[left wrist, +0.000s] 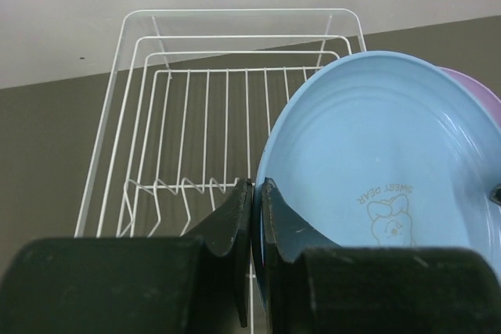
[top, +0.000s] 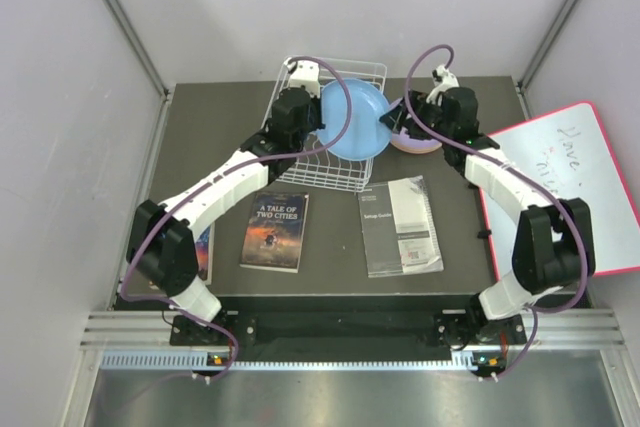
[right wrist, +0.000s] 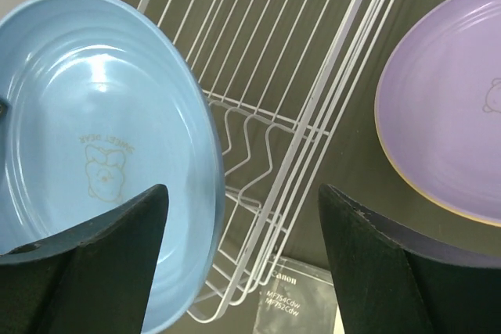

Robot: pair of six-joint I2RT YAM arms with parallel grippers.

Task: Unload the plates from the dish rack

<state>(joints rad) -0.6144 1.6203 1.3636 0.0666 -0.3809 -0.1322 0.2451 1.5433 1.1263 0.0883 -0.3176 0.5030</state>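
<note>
Table [top: 200, 142]: dark, bearing white rack [top: 335, 173].
Left gripper [left wrist: 254, 189]: clamped on rim of blue plate [left wrist: 376, 162].
Right gripper [right wrist: 243, 190]: jaws apart, near purple plate [right wrist: 446, 107].

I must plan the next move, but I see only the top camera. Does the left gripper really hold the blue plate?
Observer: Yes. The left wrist camera shows the left gripper shut on the rim of the blue plate.
Operator: And the right gripper?
Observer: The right gripper is open and holds nothing; the rack, the edge of the blue plate and the Canon manual show between its fingers.
Operator: Are other plates in the rack?
Observer: None in the slots that the wrist cameras show.
</note>
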